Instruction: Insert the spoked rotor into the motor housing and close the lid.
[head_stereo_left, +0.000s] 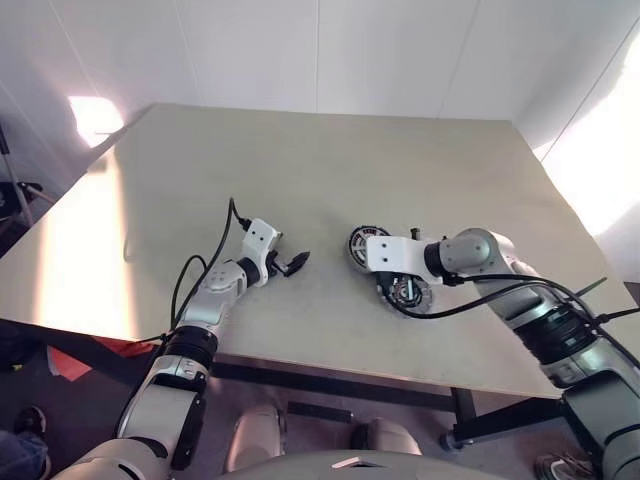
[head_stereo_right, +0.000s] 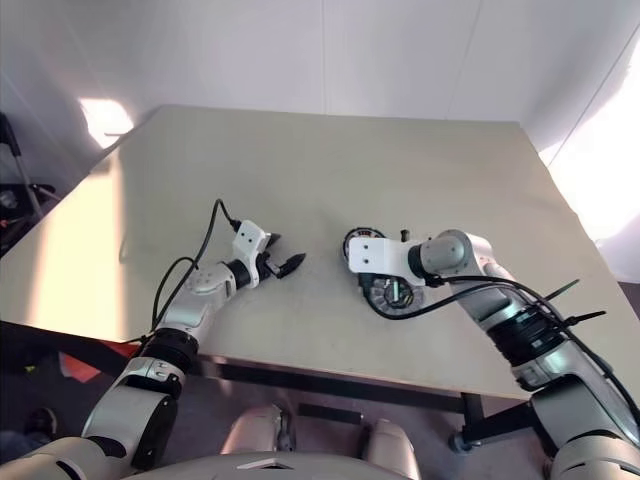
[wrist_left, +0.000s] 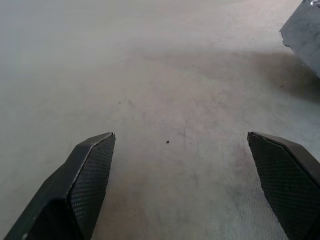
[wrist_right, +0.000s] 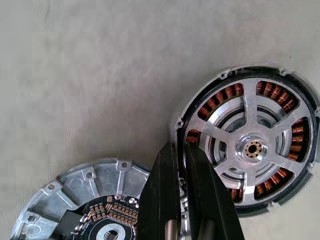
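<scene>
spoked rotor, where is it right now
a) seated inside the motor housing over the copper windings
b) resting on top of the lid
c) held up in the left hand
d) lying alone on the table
a: in the right wrist view the spoked rotor sits inside the motor housing, with copper windings showing through the gaps between its spokes, and the lid lies beside it on the table.

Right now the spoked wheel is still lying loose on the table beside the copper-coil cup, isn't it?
No. The right wrist view shows the spoked rotor already sitting inside the motor housing, copper windings visible between its spokes. The lid lies beside it.
</scene>
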